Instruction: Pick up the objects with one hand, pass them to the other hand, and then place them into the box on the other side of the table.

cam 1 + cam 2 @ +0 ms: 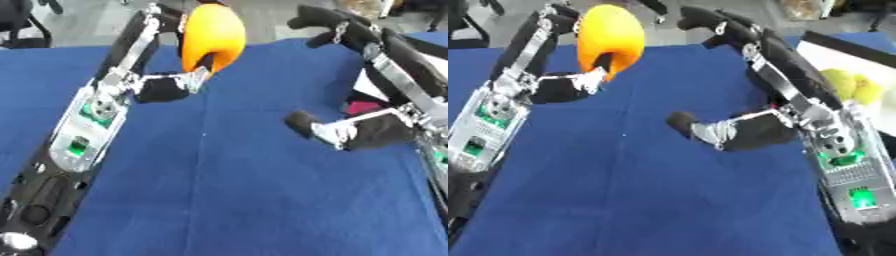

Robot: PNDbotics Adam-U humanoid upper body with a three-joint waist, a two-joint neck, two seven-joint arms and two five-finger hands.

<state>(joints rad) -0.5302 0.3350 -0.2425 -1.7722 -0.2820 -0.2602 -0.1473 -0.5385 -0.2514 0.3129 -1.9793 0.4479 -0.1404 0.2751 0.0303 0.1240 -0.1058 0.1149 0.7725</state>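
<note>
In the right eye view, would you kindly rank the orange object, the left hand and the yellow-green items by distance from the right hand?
1. Left hand, across the blue cloth to the left.
2. Orange object, raised in the left hand, upper left.
3. Yellow-green items, in the white box at the right edge.

Measured from the right hand.

grey floor (87, 20) lies beyond the blue-covered table (245, 190).

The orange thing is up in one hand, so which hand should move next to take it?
The right hand, probably: it hangs open and holds nothing, across from the left hand, which grips the orange thing raised over the table.
</note>
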